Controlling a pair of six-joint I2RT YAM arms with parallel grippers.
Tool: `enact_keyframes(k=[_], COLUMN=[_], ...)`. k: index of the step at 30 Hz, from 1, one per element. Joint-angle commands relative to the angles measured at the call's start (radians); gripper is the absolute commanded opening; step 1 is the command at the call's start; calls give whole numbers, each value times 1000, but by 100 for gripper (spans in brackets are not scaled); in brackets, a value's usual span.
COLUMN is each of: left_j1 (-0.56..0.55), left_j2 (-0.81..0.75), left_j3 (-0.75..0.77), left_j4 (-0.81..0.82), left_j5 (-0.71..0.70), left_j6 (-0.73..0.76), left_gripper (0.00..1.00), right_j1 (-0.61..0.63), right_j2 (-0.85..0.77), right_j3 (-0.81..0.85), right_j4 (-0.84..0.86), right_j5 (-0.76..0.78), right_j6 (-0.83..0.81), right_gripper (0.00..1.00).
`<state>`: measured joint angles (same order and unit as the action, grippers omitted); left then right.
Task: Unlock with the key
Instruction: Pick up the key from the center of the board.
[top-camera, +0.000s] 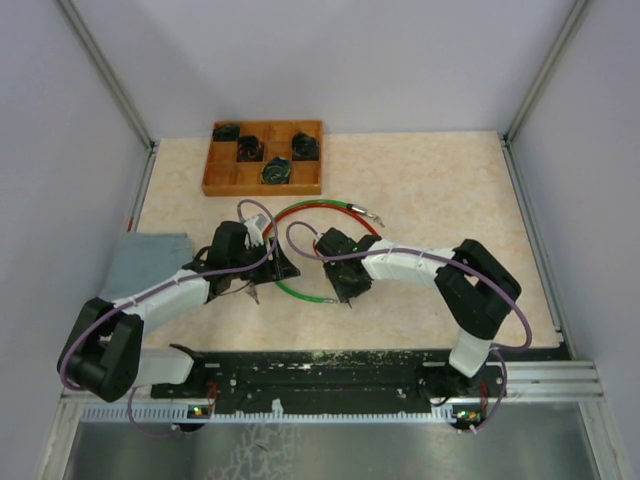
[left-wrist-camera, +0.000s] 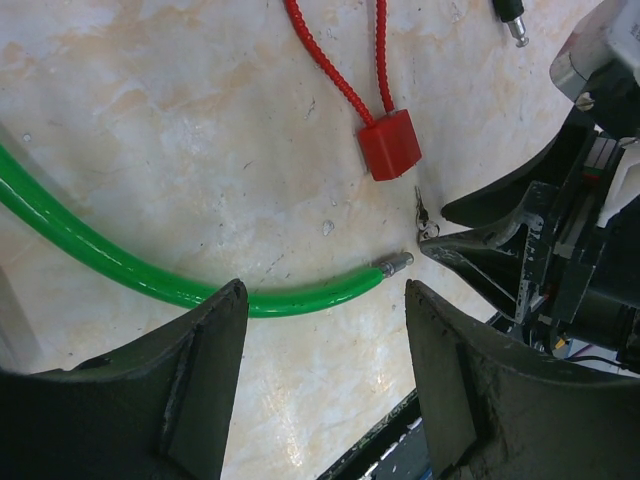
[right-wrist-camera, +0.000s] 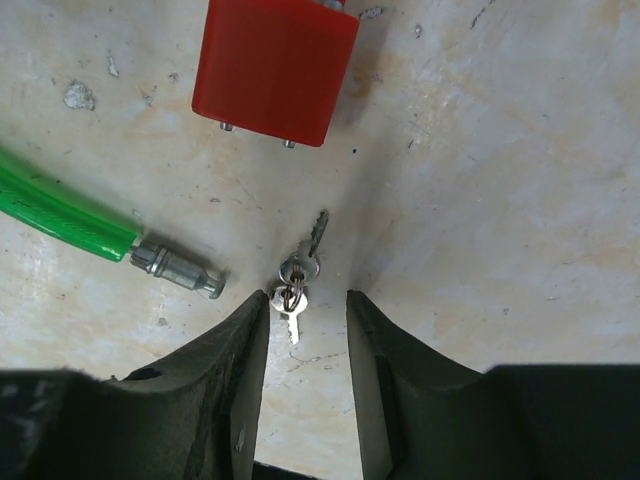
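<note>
Between the tips of the right gripper (right-wrist-camera: 307, 300): the keys (right-wrist-camera: 296, 275) lie flat on the table (top-camera: 430, 190), a small bunch on a ring. One blade aims up at the lock (right-wrist-camera: 272, 65), one trails down into the gap.
Grip on the right: jaws apart, straddling the keys, not clamped on them. The ring sits just beside the inner edge of one finger (right-wrist-camera: 245, 370), and bare table shows across to the other.
Just ahead of the keys: the lock, a red block, near them but apart, with two small studs on its near face. A red cord (left-wrist-camera: 330, 60) runs off from its far side.
Beside the keys: the green cable (left-wrist-camera: 150, 280) curves across the table. Its metal tip (right-wrist-camera: 180, 268) stops near the bunch, touching neither keys nor lock.
Over the cable's end: the left gripper (left-wrist-camera: 323, 292), jaws wide, holding nothing. The right gripper is close alongside, mid-table.
Open room: bare marbled surface runs from the keys, on the side away from the cable, out toward the table's right edge.
Edges: a wooden tray (top-camera: 262, 158) sits at the far edge, well apart. A grey cloth (top-camera: 150, 262) lies at the left edge. A black rail (top-camera: 350, 375) runs along the near edge by the arm bases.
</note>
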<state>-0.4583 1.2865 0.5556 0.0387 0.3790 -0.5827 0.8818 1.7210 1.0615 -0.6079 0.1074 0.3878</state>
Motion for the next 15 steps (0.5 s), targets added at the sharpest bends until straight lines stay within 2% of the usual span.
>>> enact_keyframes(k=[1, 7, 14, 15], left_j1=[0, 0, 1, 0], left_j2=[-3, -1, 1, 3], left_j3=[-10, -11, -21, -23], left_j4=[30, 33, 67, 78], left_j5=[22, 31, 83, 93], left_j6=[0, -4, -27, -31], left_gripper=[69, 69, 69, 69], right_j1=[10, 11, 16, 16], right_j2=[4, 39, -30, -50], right_j3=[-5, -15, -62, -73], right_j4=[40, 53, 81, 94], right_j5=[10, 6, 24, 22], right_j6=[31, 34, 33, 31], right_gripper=[36, 30, 1, 0])
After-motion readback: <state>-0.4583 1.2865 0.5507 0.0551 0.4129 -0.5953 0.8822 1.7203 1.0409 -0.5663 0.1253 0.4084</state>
